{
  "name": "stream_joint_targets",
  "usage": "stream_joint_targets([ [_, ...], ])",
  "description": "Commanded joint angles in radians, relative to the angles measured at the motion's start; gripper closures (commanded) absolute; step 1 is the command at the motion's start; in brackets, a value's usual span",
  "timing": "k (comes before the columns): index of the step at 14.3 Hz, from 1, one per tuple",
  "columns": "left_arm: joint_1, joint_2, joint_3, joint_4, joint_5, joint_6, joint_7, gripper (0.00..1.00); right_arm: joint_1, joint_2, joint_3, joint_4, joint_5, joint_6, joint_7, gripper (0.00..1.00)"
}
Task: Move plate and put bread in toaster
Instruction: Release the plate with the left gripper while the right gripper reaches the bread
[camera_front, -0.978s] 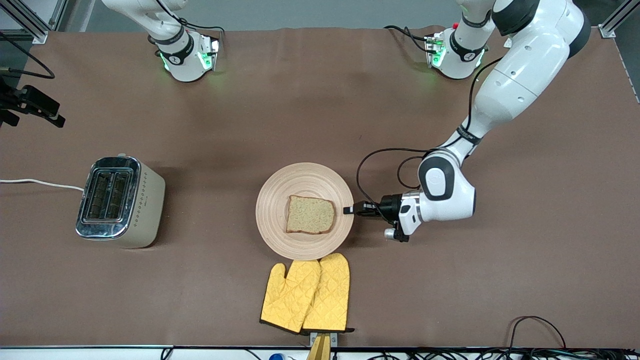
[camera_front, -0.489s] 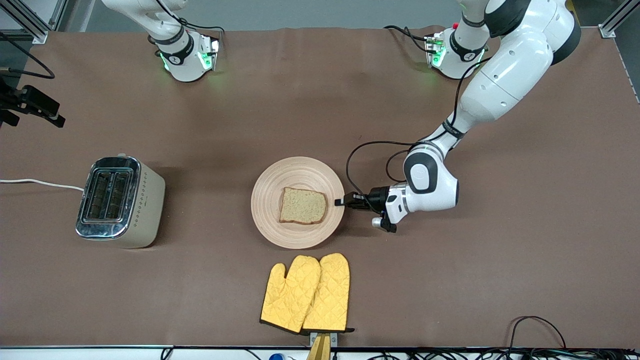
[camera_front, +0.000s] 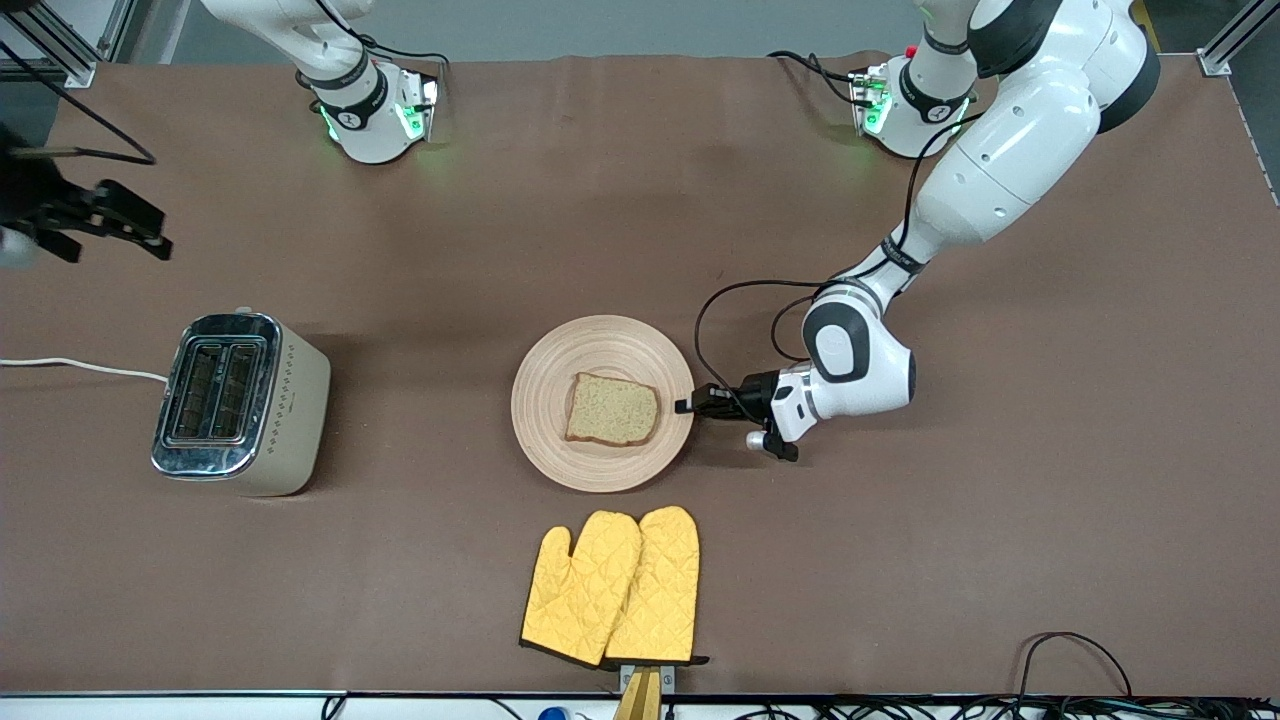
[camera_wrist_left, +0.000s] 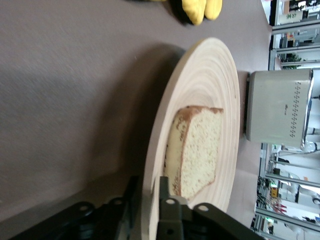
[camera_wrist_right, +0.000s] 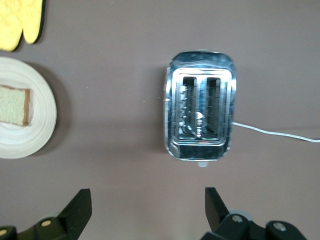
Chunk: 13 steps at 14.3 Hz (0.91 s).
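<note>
The wooden plate (camera_front: 560, 370) lies flat in the middle of the table with the bread (camera_front: 612, 410) on it. My left gripper (camera_front: 684, 406) is low at the plate's rim on the side toward the left arm's end. In the left wrist view its fingers (camera_wrist_left: 148, 187) stand on either side of the rim (camera_wrist_left: 210, 85), slightly parted, with a thin gap at one finger. The bread (camera_wrist_left: 200, 150) lies just past them. The toaster (camera_front: 240, 400) stands toward the right arm's end with both slots up. My right gripper (camera_front: 160, 232) hovers wide open over the table beside the toaster (camera_wrist_right: 200, 117), holding nothing (camera_wrist_right: 147, 210).
A pair of yellow oven mitts (camera_front: 615, 585) lies nearer the front camera than the plate, close to the table's edge. The toaster's white cord (camera_front: 80, 366) runs off toward the right arm's end. Black cables loop from the left wrist (camera_front: 740, 300).
The left gripper carried the plate toward the toaster and away from the mitts, then its jaws loosened on the rim. The right gripper moved further into the front view near the toaster.
</note>
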<state>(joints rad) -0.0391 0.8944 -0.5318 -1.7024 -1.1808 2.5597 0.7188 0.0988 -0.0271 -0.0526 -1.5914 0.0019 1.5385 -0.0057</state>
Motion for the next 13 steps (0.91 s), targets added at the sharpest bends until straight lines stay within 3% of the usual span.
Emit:
stream_joint_targets([
  [1, 0.056, -0.064, -0.005, -0.013, -0.02, 0.016, -0.059, 0.0, 0.048, 0.087, -0.004, 0.004, 0.064, 0.043, 0.01, 0.0],
  [4, 0.134, -0.118, 0.022, 0.009, 0.035, 0.008, -0.139, 0.0, 0.084, 0.179, -0.004, 0.004, 0.139, 0.126, 0.012, 0.0],
  [7, 0.211, -0.133, 0.062, 0.061, 0.327, -0.039, -0.281, 0.0, 0.183, 0.265, -0.004, 0.004, 0.145, 0.244, 0.131, 0.0],
  [9, 0.301, -0.137, 0.062, 0.131, 0.545, -0.158, -0.391, 0.0, 0.267, 0.34, -0.004, 0.002, 0.145, 0.343, 0.305, 0.0],
  [11, 0.363, -0.149, 0.056, 0.2, 0.688, -0.298, -0.47, 0.0, 0.338, 0.413, -0.004, 0.002, 0.145, 0.452, 0.453, 0.0],
  [13, 0.38, -0.227, 0.061, 0.213, 0.82, -0.358, -0.551, 0.0, 0.395, 0.496, -0.004, 0.002, 0.145, 0.561, 0.53, 0.0],
])
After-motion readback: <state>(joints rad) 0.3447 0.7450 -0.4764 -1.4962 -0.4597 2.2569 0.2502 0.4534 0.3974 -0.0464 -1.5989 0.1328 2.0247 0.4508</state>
